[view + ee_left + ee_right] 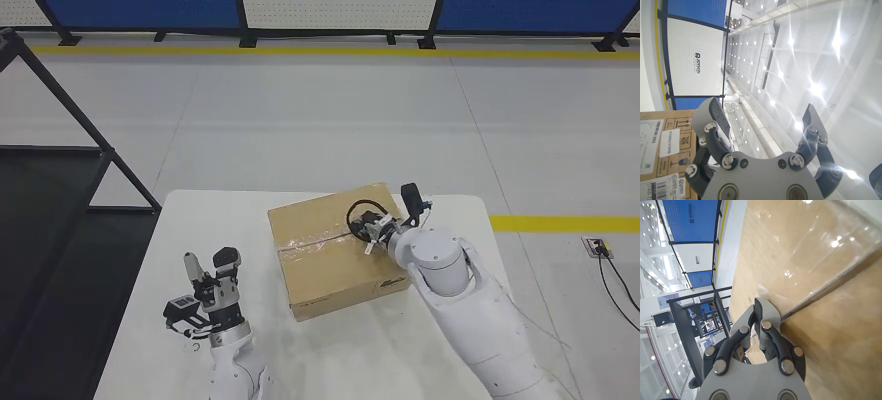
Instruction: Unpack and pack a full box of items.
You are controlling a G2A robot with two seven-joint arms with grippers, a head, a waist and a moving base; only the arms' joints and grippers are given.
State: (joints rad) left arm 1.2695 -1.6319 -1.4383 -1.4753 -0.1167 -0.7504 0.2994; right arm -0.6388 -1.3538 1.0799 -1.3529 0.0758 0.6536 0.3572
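Box of brown cardboard at the middle of the top view, flaps down, set slightly askew on the white table. Across the lid, a seam covered by a glossy band of clear tape, with a thin dark gap along the flap edge in the right wrist view. On the side wall, seen at the lower left of the left wrist view, white shipping labels and printed handling marks.

Right gripper low over the lid, right of centre in the top view, at the seam's right-hand end. Fingers pressed together, tips touching. A crumpled end of the tape just past the tips, more clear film between the pads further back; apparently pinched, though hard to tell for certain.

Left gripper at the lower left of the top view, above the table, left of the box and well apart from it. Pointed upward, toward the ceiling lights in its own wrist view. Fingers spread wide, ribbed pads facing each other, nothing between them.

Beyond the table, pale floor with a yellow line at the right edge, a black frame at the left, blue panels along the top.
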